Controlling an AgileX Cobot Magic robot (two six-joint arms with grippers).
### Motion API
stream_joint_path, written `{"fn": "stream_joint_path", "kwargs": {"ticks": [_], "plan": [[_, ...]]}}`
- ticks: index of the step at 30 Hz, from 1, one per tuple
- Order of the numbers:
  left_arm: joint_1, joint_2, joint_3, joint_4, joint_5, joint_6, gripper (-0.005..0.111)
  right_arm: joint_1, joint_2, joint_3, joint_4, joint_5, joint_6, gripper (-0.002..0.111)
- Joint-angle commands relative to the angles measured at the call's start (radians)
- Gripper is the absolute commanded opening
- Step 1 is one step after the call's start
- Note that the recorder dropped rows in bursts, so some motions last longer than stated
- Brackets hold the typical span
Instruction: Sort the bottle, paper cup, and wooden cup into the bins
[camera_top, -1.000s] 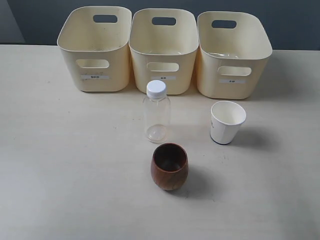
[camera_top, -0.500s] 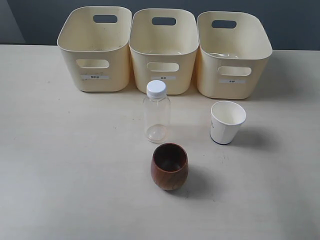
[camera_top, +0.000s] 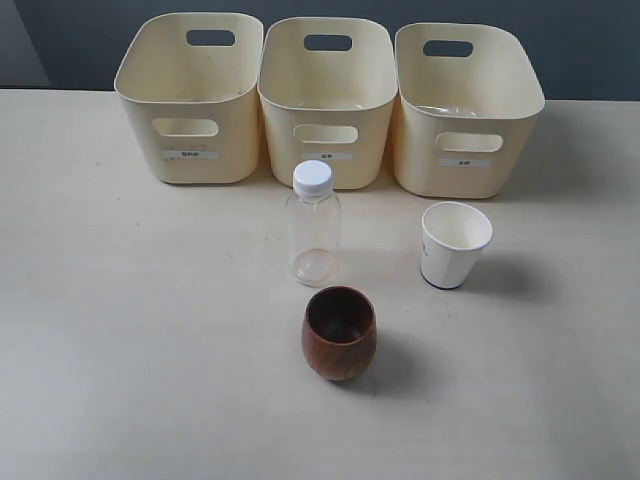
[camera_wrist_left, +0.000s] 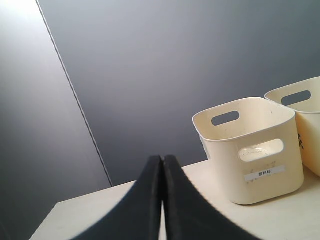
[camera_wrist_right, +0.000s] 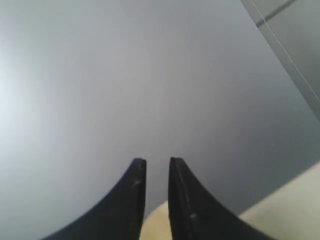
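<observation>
Three bins line the table's 12 o'clock edge. The bottle stands centre, paper cup at 3 o'clock, wooden cup at 6, all apart. Left gripper is pressed closed; right gripper slightly parted, empty.

bottle upright, capped | paper cup upright | wooden cup upright | bins rowed behind
</observation>
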Motion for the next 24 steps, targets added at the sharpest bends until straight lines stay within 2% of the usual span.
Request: {"fn": "stream_joint_path", "kwargs": {"ticks": [1,4,6,8,10,11,14,16,19,24], "plan": [[-0.001,-0.002,0.002,0.000,-0.006,-0.002,0.000,0.002,0.045,-0.177,-0.069,-0.018,-0.008,0.017],[-0.001,-0.002,0.002,0.000,-0.006,-0.002,0.000,0.002,0.234,-0.380,-0.284,0.102,-0.022,0.017],[-0.001,-0.002,0.002,0.000,-0.006,-0.002,0.000,0.002,0.359,-0.485,-0.362,0.183,-0.073,0.017],[-0.001,-0.002,0.002,0.000,-0.006,-0.002,0.000,0.003,0.488,-0.579,-0.360,0.286,-0.163,0.017],[-0.001,-0.002,0.002,0.000,-0.006,-0.002,0.000,0.003,0.616,-0.678,-0.282,0.420,-0.337,0.017],[-0.001,-0.002,0.002,0.000,-0.006,-0.002,0.000,0.014,0.704,-0.746,-0.128,0.536,-0.556,0.017],[-0.001,-0.002,0.002,0.000,-0.006,-0.002,0.000,0.044,0.818,-0.831,0.133,0.751,-0.884,0.017],[-0.001,-0.002,0.002,0.000,-0.006,-0.002,0.000,0.067,0.886,-0.862,0.286,0.881,-1.029,0.017],[-0.001,-0.002,0.002,0.000,-0.006,-0.002,0.000,0.098,0.967,-0.881,0.392,0.923,-1.077,0.017],[-0.001,-0.002,0.002,0.000,-0.006,-0.002,0.000,0.147,1.055,-0.881,0.345,0.887,-1.105,0.017]]}}
